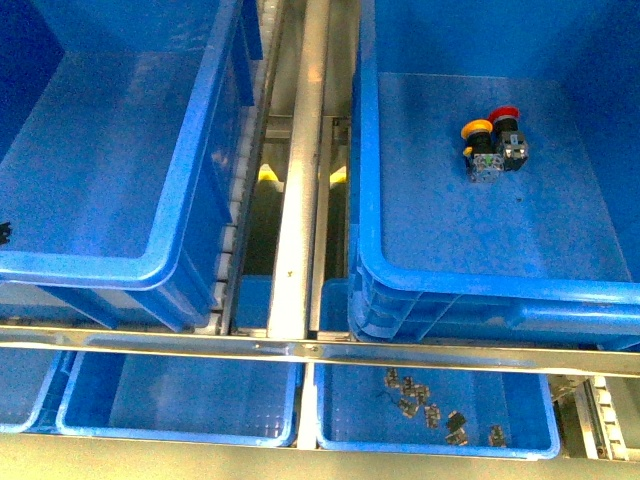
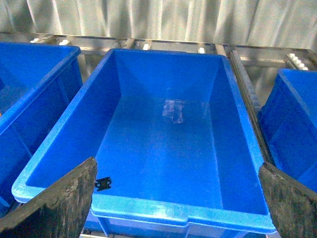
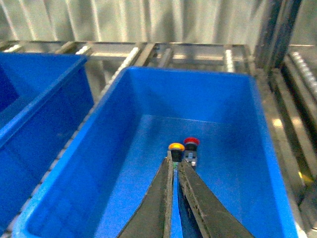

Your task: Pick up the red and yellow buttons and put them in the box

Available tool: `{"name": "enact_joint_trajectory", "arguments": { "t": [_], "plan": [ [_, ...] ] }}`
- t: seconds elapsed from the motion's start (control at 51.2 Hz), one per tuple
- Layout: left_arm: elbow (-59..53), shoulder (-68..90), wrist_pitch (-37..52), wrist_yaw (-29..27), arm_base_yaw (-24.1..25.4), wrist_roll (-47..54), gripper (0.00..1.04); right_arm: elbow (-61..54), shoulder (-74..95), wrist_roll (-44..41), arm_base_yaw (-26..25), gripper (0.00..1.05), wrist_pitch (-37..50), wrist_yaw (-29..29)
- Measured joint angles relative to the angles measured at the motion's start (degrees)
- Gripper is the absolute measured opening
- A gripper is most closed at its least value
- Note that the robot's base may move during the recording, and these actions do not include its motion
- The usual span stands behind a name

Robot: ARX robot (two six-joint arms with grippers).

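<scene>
On the floor of the right-hand blue crate [image 1: 470, 290], toward two o'clock in the front view, the yellow button [image 1: 476, 129] and the red button [image 1: 503, 114] lie side by side, touching, the red one at three o'clock of the yellow; their grey-and-black bodies point toward the near rim. At nine o'clock, across a steel rail [image 1: 300, 170], stands a second blue crate [image 1: 170, 240]. Along the six o'clock edge sit two shallow blue trays; the right tray [image 1: 330, 425] holds a scatter of small grey metal parts [image 1: 430, 405], the left tray [image 1: 75, 420] shows a bare floor.

From the right wrist camera, the right gripper [image 3: 174, 171] has its two dark fingers [image 3: 158, 208] drawn nearly together, only a thin slit between them, tips still well away from both buttons and gripping neither. From the left wrist camera, the left gripper [image 2: 176, 173] has its jaws spread wide apart over a deep blue crate [image 2: 143, 208], where a small black part [image 2: 103, 183] lies on the floor by the near wall
</scene>
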Motion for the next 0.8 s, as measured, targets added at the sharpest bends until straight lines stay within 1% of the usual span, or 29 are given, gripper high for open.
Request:
{"name": "enact_joint_trajectory", "arguments": {
  "t": [0.039, 0.508, 0.801],
  "plan": [
    [0.0, 0.0, 0.0, 0.0, 0.0, -0.02, 0.97, -0.57, -0.87, 0.0, -0.57, 0.04, -0.68, -0.02],
    [0.0, 0.0, 0.0, 0.02, 0.0, 0.02, 0.97, -0.63, -19.3, -0.04, -0.68, 0.04, -17.79, -0.37],
    [0.0, 0.0, 0.0, 0.02, 0.0, 0.02, 0.97, -0.63, -25.4, -0.04, -0.68, 0.04, -23.82, -0.37]
  ]
}}
